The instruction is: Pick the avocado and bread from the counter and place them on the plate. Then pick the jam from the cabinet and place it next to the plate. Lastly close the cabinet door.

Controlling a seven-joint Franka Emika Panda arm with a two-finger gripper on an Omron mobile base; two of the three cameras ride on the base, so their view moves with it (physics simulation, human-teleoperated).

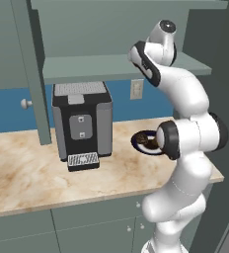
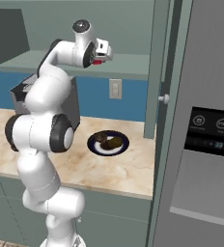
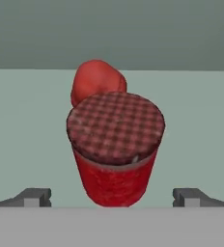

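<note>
The jam (image 3: 115,154), a small red jar with a checked lid, stands upright on the grey-green cabinet shelf. My gripper (image 3: 113,198) is open, with one fingertip (image 3: 34,197) low on each side of the jar and clear of it. In the right base view the gripper (image 2: 102,56) reaches onto the shelf at upper-cabinet height. On the counter below lies the plate (image 2: 91,144), and on it are the dark bread (image 2: 101,138) and the olive-brown avocado (image 2: 115,143). The cabinet door (image 2: 155,67) stands open, seen edge-on, with its pale knob (image 2: 164,99).
A small red ball (image 3: 95,82) sits right behind the jar. A black and silver coffee machine (image 1: 82,123) stands on the marble counter left of the plate (image 1: 135,141). A second open door panel (image 1: 35,74) hangs at the left. A grey fridge (image 2: 205,120) bounds the right.
</note>
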